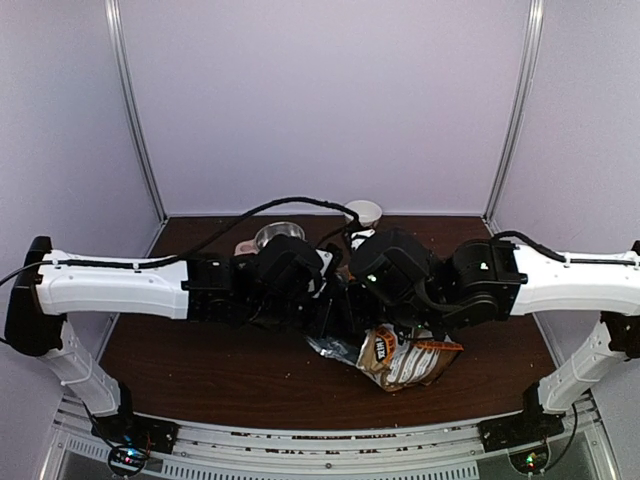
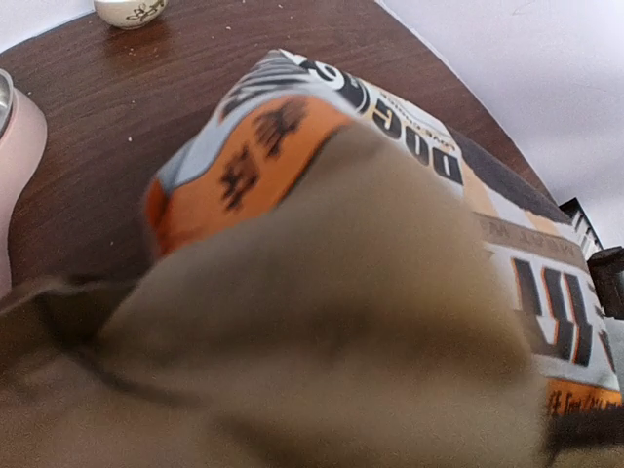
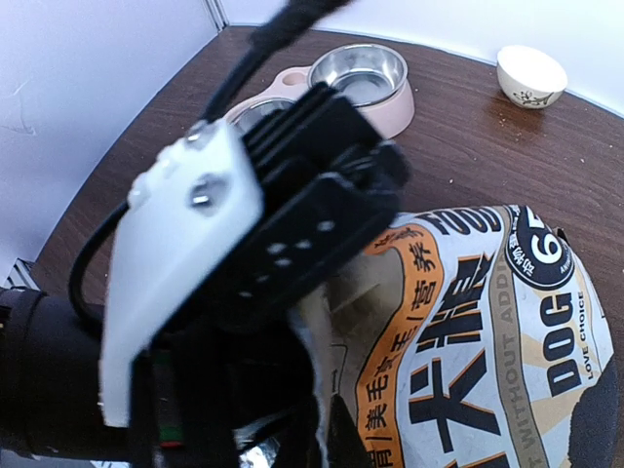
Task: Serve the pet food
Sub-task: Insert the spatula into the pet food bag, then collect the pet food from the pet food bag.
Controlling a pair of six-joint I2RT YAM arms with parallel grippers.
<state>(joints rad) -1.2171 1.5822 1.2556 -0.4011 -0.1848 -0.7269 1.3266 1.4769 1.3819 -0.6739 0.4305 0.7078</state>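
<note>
Setting: robotics lab test cell. Evidence: plain pale lavender wall panels (image 1: 320,100) on three sides, joined by silver aluminium corner posts (image 1: 135,110); dark brown wood-grain table (image 1: 220,370); two white-and-black robot arms (image 1: 110,285) mounted on a silver metal rail (image 1: 320,445) at its near edge.

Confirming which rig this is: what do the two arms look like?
Both the left arm and right arm have white boxy outer links and bulky black joint housings toward the wrists. A black cable loops off the left arm; a shorter cable lies along the right.
</note>
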